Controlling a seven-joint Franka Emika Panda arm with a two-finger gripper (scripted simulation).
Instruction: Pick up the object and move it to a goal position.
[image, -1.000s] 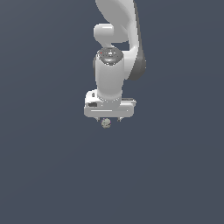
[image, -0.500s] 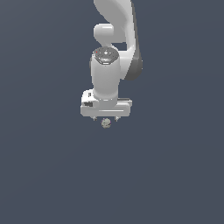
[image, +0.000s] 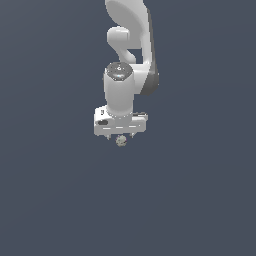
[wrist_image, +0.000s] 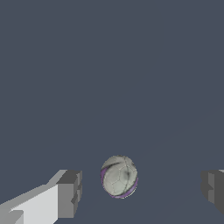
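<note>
Pincer (wrist_image: 141, 189) spread wide; round mottled grey-beige object (wrist_image: 119, 176) between fingers.

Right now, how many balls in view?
1. The ball sits on the floor between the open pincer fingers, touching neither. In the exterior view it shows just below the pincer. Nothing else is visible; the arm could hide something behind it.
</note>
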